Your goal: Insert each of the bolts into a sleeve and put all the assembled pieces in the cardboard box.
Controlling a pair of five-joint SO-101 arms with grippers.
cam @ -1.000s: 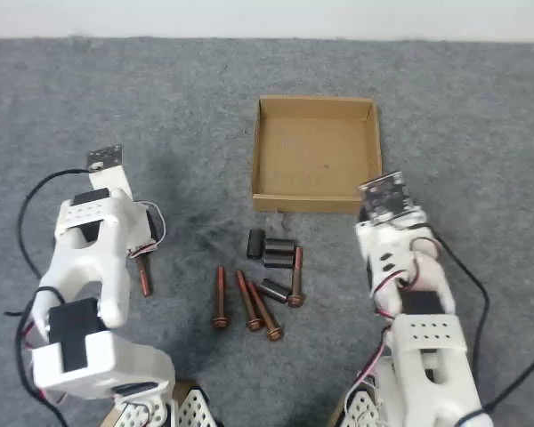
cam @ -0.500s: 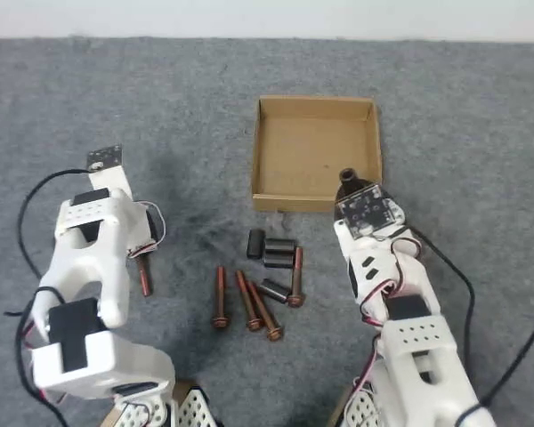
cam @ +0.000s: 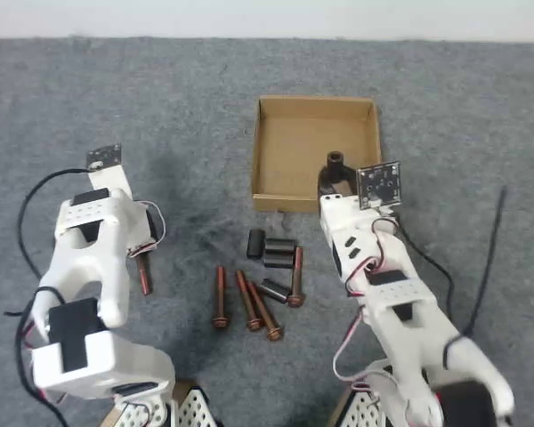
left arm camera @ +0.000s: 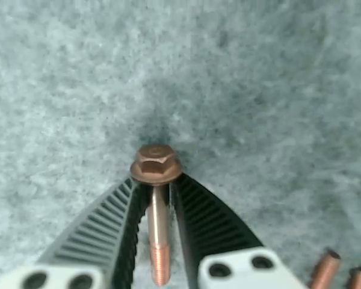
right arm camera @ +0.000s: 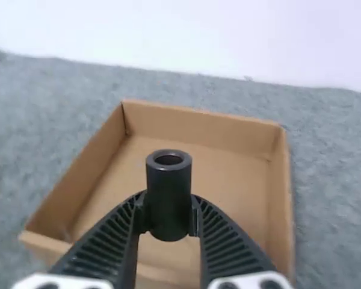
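Observation:
My left gripper (left arm camera: 158, 198) is shut on a copper bolt (left arm camera: 156, 198), hex head at the fingertips, just above the grey carpet; from above that bolt (cam: 143, 274) pokes out beside the left arm. My right gripper (right arm camera: 168, 214) is shut on a black sleeve (right arm camera: 168, 192), bore facing up, held over the near part of the cardboard box (right arm camera: 271, 180). From above, the sleeve (cam: 336, 163) hangs over the box (cam: 269, 142). Four black sleeves (cam: 276, 253) and several copper bolts (cam: 247, 301) lie on the carpet between the arms.
Grey carpet (cam: 187, 116) covers the table, with open room to the left of the box and behind it. A white wall edge runs along the back. Two more bolt ends (left arm camera: 325, 271) show near my left gripper.
The right arm has swung forward and left with the black sleeve, from beside the box's near right corner to over the box. The left arm has kept still with its bolt.

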